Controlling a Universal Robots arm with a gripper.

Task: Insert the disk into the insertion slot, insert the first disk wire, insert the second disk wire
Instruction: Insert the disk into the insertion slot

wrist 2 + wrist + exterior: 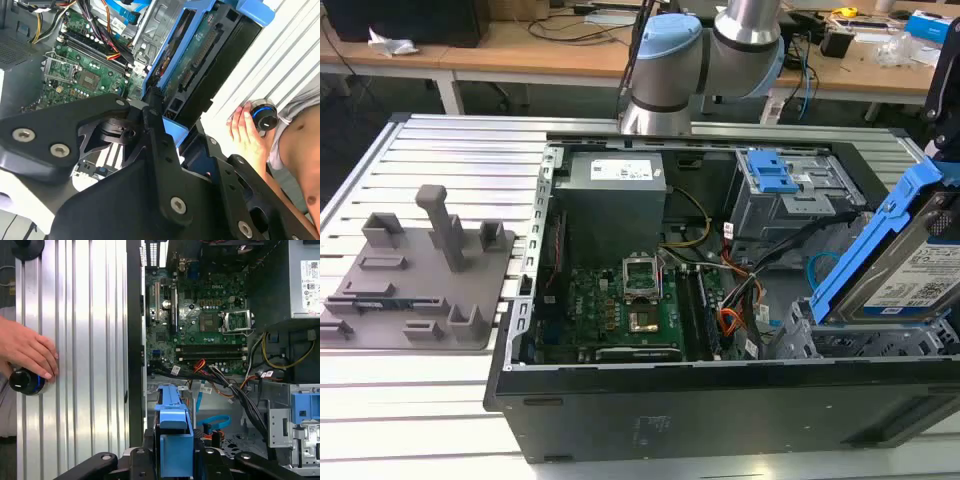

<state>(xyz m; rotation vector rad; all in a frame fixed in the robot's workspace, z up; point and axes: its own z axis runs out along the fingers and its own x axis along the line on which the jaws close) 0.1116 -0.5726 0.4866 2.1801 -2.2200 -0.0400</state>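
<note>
Hand (173,460) pinches the disk (912,272) by its blue carrier (172,410), tilted above the insertion slot (802,335); I judge it rigid, dense and shock-sensitive, so the carrier edges suit gripping.

The arm (665,60) is silver tubing with pale-blue joint caps, its jaws matte black, studded with silver screws.

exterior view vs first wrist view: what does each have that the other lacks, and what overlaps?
Exterior view, not first wrist view: grey pegged fixture plate at the exterior view's left, the arm's blue-capped joints, the white label on the disk. First wrist view, not exterior view: a person's hand resting on a black knob. Both: slatted table, motherboard, power supply, blue-latched bay, the disk's blue carrier; in the first wrist view the gripper clamps it.
</note>
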